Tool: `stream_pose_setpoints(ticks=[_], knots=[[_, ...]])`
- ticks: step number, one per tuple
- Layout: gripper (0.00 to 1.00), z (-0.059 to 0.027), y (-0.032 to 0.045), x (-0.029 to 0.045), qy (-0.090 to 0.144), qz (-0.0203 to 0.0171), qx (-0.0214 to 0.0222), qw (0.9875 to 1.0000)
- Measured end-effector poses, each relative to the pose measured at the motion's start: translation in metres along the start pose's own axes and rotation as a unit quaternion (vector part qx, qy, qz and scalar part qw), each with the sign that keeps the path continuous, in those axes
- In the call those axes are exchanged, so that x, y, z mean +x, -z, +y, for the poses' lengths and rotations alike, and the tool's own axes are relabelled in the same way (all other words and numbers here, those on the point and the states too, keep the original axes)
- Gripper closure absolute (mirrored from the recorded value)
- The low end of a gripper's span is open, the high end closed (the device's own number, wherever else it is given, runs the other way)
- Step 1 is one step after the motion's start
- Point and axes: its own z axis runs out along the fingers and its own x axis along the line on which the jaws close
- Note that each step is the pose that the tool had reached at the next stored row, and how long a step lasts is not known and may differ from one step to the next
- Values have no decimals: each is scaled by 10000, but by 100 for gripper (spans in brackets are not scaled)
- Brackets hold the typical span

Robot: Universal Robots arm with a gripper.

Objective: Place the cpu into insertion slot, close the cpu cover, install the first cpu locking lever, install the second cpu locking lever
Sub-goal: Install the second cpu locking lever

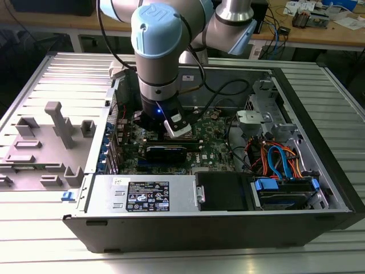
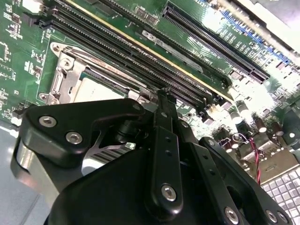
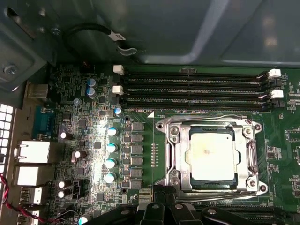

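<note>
The cpu (image 3: 212, 157) lies flat in the insertion slot (image 3: 253, 140), its silver-grey top showing through the window of the cpu cover (image 3: 176, 157), which is down over it. One thin wire lever (image 3: 206, 118) runs along the socket's edge beside the memory slots. Another lever (image 3: 213, 191) runs along the opposite edge. My gripper (image 3: 161, 191) is at a corner of the socket on that edge, its black fingers (image 2: 164, 140) drawn together, with the tip against the socket frame. In the second wrist view the cpu (image 2: 93, 91) shows just beyond the gripper (image 2: 162, 96). In the exterior view the arm's wrist (image 1: 171, 123) reaches into the open computer case.
Long black memory slots (image 3: 197, 89) lie beside the socket, and a row of capacitors (image 3: 111, 147) on its other side. A long black card (image 1: 165, 152), the power supply (image 1: 145, 197) and drive cables (image 1: 279, 157) crowd the case. A grey fixture plate (image 1: 45, 142) lies outside at the exterior view's left.
</note>
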Motion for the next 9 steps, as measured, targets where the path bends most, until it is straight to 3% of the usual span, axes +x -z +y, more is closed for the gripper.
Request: stream_pose_setpoints(ticks=[4,9], knots=[[89,-1,-25,1,-2,-2,-99,10000],[89,-5,-46,1,-2,-2,-103,9999]])
